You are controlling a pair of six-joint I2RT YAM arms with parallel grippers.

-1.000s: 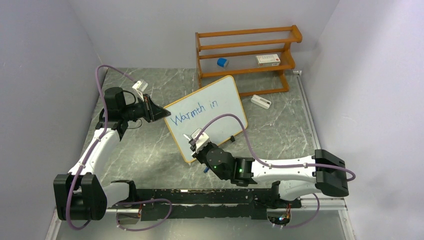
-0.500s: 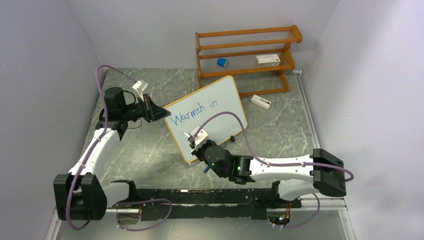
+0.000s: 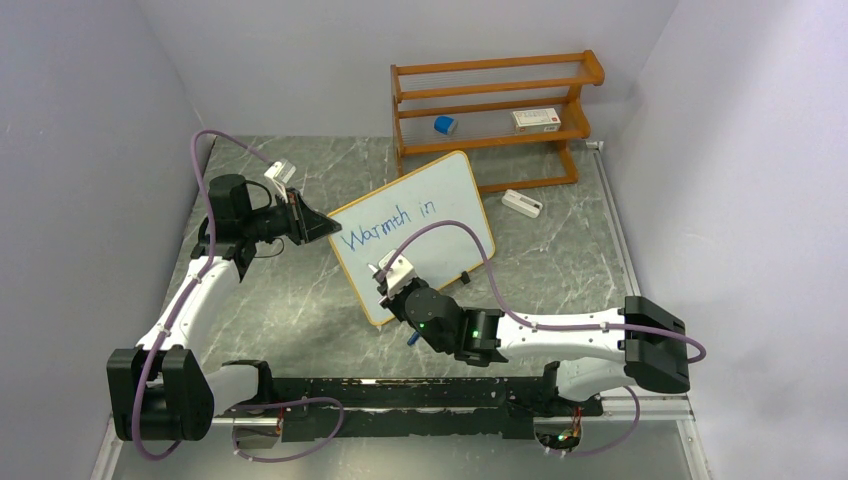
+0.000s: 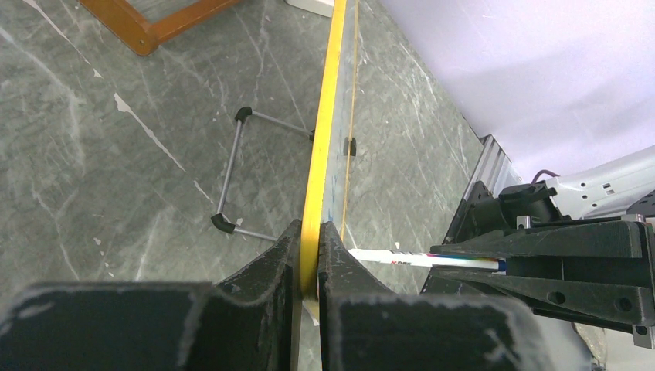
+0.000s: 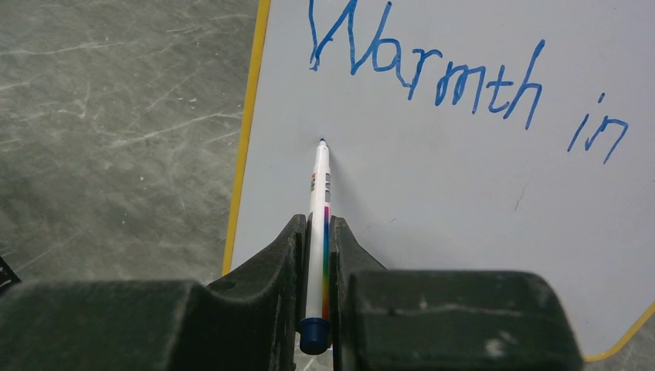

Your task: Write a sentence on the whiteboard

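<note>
The whiteboard point(image 3: 440, 215) stands tilted mid-table, with an orange-yellow frame. Blue handwriting on it reads "Warmth in" point(image 3: 388, 224); it also shows in the right wrist view point(image 5: 432, 73). My left gripper point(image 3: 322, 227) is shut on the board's left edge point(image 4: 315, 232). My right gripper point(image 3: 392, 288) is shut on a white marker with a rainbow stripe point(image 5: 318, 232). The marker's tip point(image 5: 322, 142) touches or nearly touches the board below the "W". In the left wrist view the marker point(image 4: 417, 259) points at the board's face.
An orange wooden shelf rack point(image 3: 495, 110) stands behind the board, holding a blue item point(image 3: 444, 125) and a white box point(image 3: 537, 119). A white eraser point(image 3: 521, 203) lies on the table by the rack. The board's wire stand point(image 4: 239, 170) rests behind it.
My right arm has barely moved, keeping the marker under the first word. The left gripper and the board have not moved.
</note>
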